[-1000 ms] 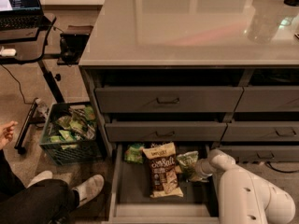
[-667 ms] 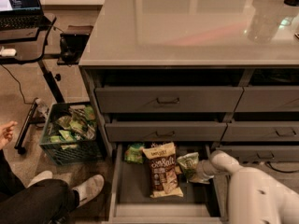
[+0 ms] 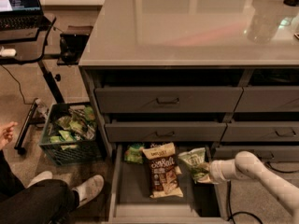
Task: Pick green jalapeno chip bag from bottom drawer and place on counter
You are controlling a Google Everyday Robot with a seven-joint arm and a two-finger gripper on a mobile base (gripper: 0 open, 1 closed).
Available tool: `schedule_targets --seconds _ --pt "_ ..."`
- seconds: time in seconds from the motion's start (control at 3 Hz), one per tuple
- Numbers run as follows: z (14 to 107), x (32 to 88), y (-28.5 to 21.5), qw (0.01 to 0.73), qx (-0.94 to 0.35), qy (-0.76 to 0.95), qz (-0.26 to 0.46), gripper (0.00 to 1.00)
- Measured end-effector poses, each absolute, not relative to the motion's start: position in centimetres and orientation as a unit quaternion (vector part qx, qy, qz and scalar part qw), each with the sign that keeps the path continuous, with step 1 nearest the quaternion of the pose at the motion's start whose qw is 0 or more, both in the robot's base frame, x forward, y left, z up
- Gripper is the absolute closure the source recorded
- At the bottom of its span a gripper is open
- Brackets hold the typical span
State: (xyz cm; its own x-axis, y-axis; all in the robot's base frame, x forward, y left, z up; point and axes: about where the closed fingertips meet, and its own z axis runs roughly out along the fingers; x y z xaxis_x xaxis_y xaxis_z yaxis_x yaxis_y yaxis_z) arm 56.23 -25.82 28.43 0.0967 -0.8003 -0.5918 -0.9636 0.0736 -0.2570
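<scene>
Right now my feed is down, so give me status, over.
Status: gripper at green jalapeno chip bag, right side of open bottom drawer. Bag not yet on counter. Brown bag close beside it.

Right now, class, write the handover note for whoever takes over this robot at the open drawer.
Hand: over the right side of the open drawer, against the small pale-green and white chip bag. It holds the bag.
Things: that bag hangs from the hand, being lifted out of the wide dark-grey bottom drawer, right of the tall tan-and-brown bag. A small brighter green bag lies at the back left. The glossy grey counter top is above.
Done: drawer open, hand at the bag.
Left: lift the bag out, set it on the counter.
</scene>
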Motion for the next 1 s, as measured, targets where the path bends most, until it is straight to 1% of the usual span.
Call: schedule_targets --seconds 0.33,0.67,1.0 --pt "33.4 52.2 -24.9 0.353 -0.677 0.623 0.17 1.0" --pt "36.3 48.6 -22.8 0.376 -0.693 0.582 0.2 1.0" --pt "36.3 48.2 -22.6 0.376 -0.694 0.579 0.203 1.0"
